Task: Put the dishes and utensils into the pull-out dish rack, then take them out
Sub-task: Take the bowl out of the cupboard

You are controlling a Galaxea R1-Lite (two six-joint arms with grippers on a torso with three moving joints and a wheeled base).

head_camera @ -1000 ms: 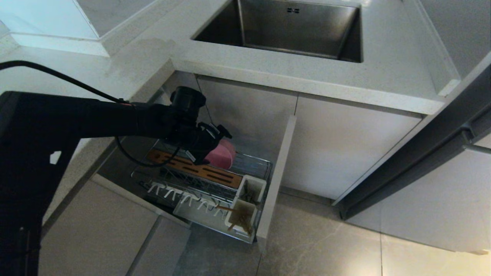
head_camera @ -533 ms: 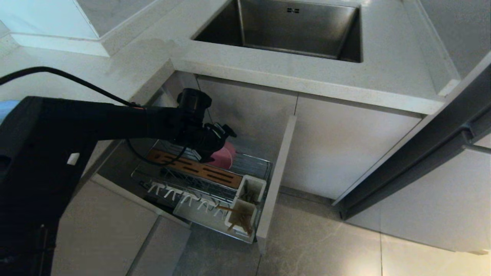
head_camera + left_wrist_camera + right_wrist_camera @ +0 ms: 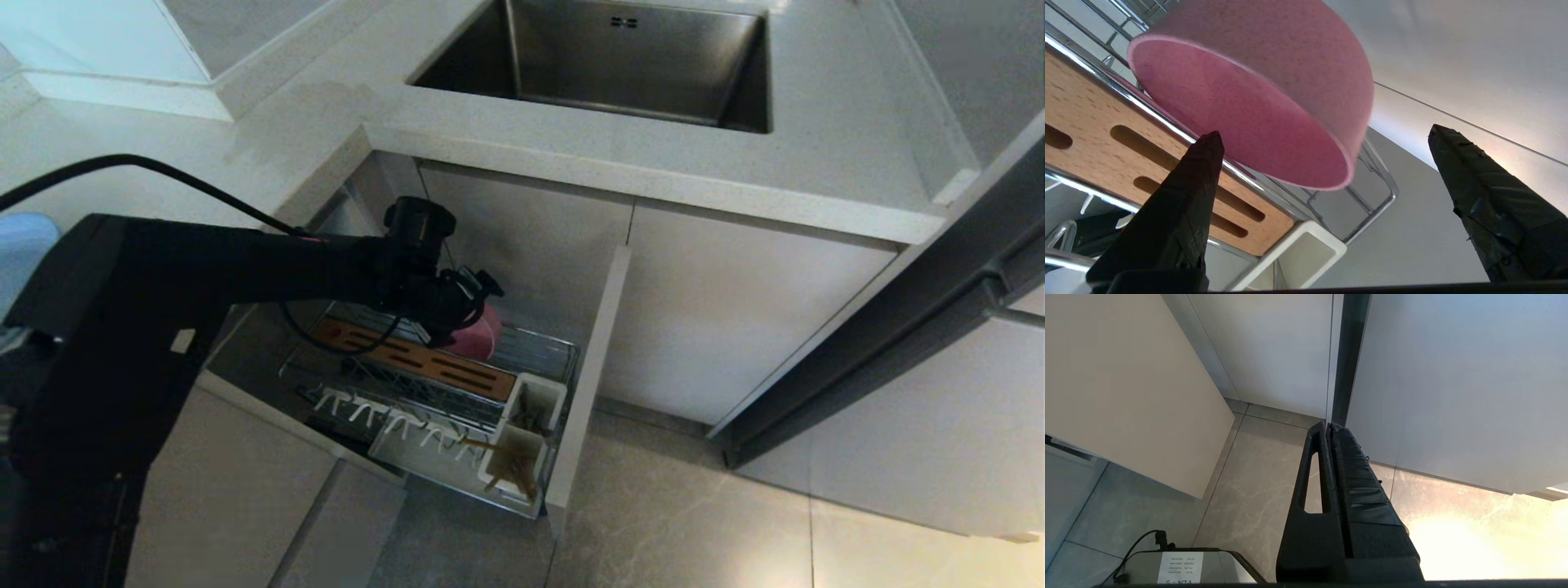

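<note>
Compared with one second ago, the left arm has reached a little further over the pull-out dish rack (image 3: 457,392), so the left gripper (image 3: 478,304) now covers more of the pink bowl (image 3: 482,336); the bowl and the rack keep their places. At the 9 o'clock edge of the head view a pale-blue shape (image 3: 24,253) shows behind the arm, too cut off to identify. Going right, the wooden slotted strip (image 3: 416,359) crosses the chrome basket, and the bowl stands on its edge at the far end of the strip, at about 1 o'clock from it. In the left wrist view the two black fingers (image 3: 1180,212) stand wide apart, one before the strip and one beside the bowl (image 3: 1257,102), and neither touches the bowl. Nearer to the camera, white prongs (image 3: 384,420) lie at 7 o'clock from the bowl. At 5 o'clock from it two white utensil cups (image 3: 535,404) stand against the beige front panel (image 3: 588,384), with the chopsticks (image 3: 510,474) in the nearer cup. The steel sink (image 3: 620,65) is at 12 o'clock. The right gripper (image 3: 1329,428) hangs over the floor with its fingers pressed together, holding nothing.
</note>
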